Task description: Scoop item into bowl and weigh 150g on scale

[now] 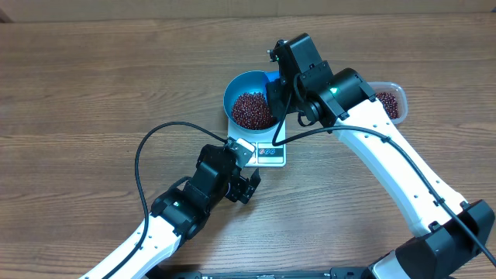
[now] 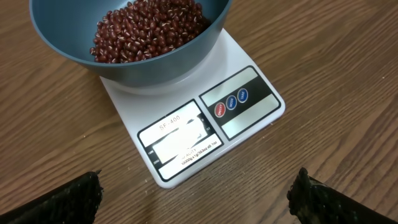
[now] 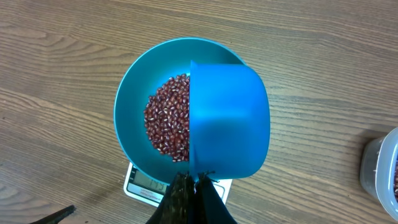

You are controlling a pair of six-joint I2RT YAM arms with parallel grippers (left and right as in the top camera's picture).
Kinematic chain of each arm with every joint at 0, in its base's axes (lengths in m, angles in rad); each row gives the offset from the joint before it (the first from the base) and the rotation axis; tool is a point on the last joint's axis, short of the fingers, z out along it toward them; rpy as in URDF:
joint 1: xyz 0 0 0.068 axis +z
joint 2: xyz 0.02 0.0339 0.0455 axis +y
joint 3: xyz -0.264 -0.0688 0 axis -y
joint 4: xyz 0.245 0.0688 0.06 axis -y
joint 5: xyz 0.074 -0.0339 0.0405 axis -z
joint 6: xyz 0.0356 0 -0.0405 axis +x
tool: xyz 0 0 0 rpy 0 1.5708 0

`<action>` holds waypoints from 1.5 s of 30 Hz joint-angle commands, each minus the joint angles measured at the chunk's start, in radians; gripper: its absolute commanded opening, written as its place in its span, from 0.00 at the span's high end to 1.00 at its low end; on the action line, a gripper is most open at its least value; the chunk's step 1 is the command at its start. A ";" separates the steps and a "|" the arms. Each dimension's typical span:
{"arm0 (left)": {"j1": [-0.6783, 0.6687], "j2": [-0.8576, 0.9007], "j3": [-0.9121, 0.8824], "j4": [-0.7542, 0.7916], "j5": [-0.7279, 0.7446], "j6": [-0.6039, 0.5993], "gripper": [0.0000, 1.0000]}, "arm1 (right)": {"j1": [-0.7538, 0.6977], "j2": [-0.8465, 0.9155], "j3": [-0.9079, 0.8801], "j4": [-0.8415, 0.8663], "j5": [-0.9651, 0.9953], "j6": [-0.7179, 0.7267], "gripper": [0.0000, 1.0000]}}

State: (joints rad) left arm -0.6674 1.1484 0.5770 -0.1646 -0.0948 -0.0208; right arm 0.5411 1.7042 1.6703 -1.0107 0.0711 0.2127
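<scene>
While the wide wooden bench [image 1: 77,77] carries everything, the action sits at its middle. The blue bowl [image 1: 236,89] rests squarely on the white scale [image 1: 271,153]. The clear tub [image 1: 399,89] stands off to the right, well apart, with some beans in it.

The right tool [image 3: 194,186] is clenched on the handle of the blue scoop [image 3: 227,118]. The scoop hangs tipped over the bowl's right half with its back to the wrist camera, so I cannot tell whether anything is inside. The left tool [image 2: 196,196] is released, fingers spread wide, parked just in front of the scale and touching nothing. The beans [image 3: 166,121] lie heaped in the bottom of the bowl.

My read is that this is the top-up stage, and doing it well takes patience. Tip the scoop in small tilts. Keep its lip inside the rim but off the bowl wall, so no push loads the scale, then pause and let the reading settle. The display [image 2: 177,142] is washed out by glare from the left wrist and too small from the right, so the weight is unreadable. Near the target, shake out only a few beans at a time.
</scene>
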 commanded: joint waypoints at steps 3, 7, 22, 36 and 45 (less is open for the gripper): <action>0.000 0.002 -0.006 0.000 -0.013 -0.009 0.01 | 0.000 -0.025 0.031 0.003 0.024 -0.007 0.96; 0.000 0.002 -0.006 0.000 -0.013 -0.009 0.00 | 0.000 -0.025 0.031 0.006 0.006 -0.002 0.96; 0.000 0.002 -0.006 0.000 -0.013 -0.009 0.00 | 0.000 -0.024 0.031 0.013 0.026 -0.003 0.96; 0.000 0.002 -0.006 0.000 -0.013 -0.009 0.00 | 0.002 -0.024 0.031 0.011 0.038 0.023 0.96; 0.000 0.002 -0.006 0.000 -0.013 -0.009 0.00 | 0.000 -0.024 0.031 0.014 0.042 0.025 0.96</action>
State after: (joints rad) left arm -0.6674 1.1484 0.5770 -0.1646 -0.0948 -0.0208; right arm 0.5411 1.7042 1.6703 -1.0073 0.1085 0.2287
